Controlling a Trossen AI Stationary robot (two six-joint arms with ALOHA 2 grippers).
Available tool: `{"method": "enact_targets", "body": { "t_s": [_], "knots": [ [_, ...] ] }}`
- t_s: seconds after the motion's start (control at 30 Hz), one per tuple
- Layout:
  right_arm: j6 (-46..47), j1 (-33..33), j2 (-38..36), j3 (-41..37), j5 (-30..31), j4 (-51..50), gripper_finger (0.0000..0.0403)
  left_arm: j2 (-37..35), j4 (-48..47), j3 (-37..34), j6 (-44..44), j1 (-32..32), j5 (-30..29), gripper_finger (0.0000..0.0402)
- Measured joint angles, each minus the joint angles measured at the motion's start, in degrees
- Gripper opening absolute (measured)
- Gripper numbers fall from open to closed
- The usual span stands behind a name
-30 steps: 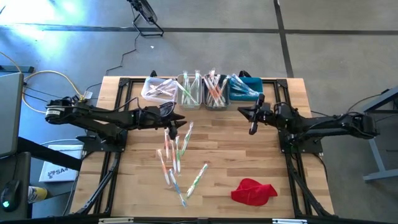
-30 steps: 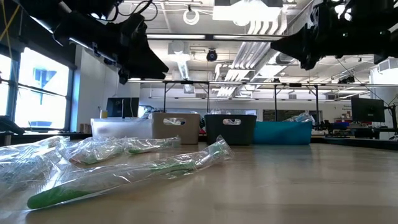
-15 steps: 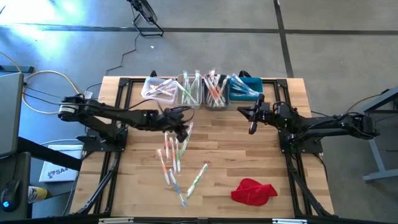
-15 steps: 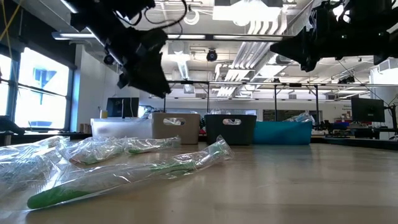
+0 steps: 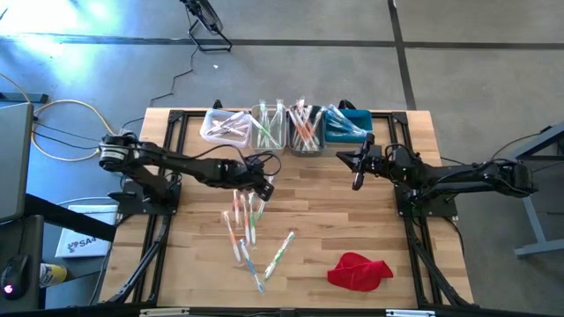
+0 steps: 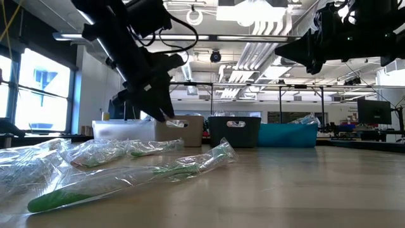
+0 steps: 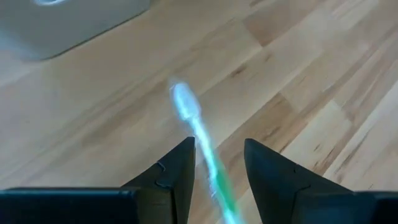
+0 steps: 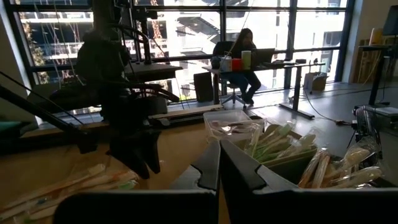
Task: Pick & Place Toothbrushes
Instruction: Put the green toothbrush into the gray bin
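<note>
Toothbrushes (image 5: 249,227): loose pile on bench (image 5: 352,220), near side of bins (image 5: 285,128) | Left tool (image 5: 263,187): over pile's far end, fingers parted astride one green toothbrush (image 7: 202,140), nothing gripped | Right tool (image 5: 358,180): raised right of pile, closed, empty

Count from above: four bins (image 5: 286,129) in a row at twelve o'clock, white, beige, grey, blue, each with wrapped toothbrushes whose number I cannot tell; loose toothbrushes (image 5: 247,222) at about seven o'clock of table centre, roughly seven, overlapping, exact count uncertain; one green-handled toothbrush (image 7: 198,134) just ahead of my left fingers; one red cloth (image 5: 359,270) at five o'clock.
</note>
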Motion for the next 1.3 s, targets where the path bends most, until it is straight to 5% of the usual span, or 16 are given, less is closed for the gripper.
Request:
{"method": "enact_targets", "body": {
  "t_s": [0.3, 1.3],
  "knots": [
    [-0.09, 0.0, 0.0, 0.03, 0.0, -0.07, 0.0003, 4.05, 8.13, -0.02, 1.42, 0.0, 0.09, 0.0136],
    [-0.09, 0.0, 0.0, 0.03, 0.0, -0.31, 0.0004, 12.9, 8.76, 0.07, 0.04, 0.0, -0.27, 0.0136]
  ]
}}
